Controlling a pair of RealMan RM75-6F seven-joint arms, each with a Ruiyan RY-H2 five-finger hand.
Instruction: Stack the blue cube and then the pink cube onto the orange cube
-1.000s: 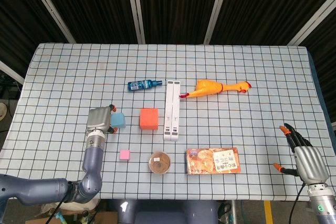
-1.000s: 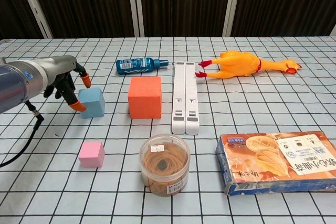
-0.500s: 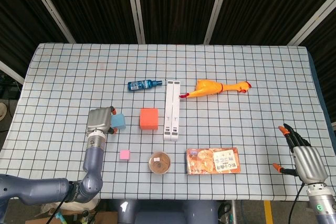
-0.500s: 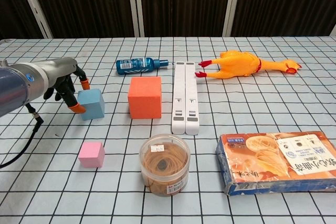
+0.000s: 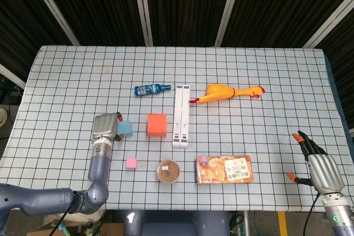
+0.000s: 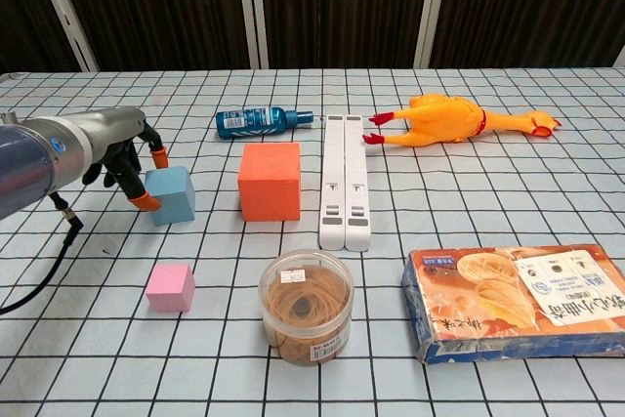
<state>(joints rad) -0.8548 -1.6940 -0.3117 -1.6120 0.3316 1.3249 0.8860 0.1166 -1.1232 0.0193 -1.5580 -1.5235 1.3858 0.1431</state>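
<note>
**Gripping the blue cube**

The blue cube sits on the tabletop just left of the orange cube, with my left hand closed around it, fingers on opposite sides. It looks light and rigid, so I pinch opposite flat faces. One pink cube, so three cubes total. My right hand is open, off to the side.
</note>
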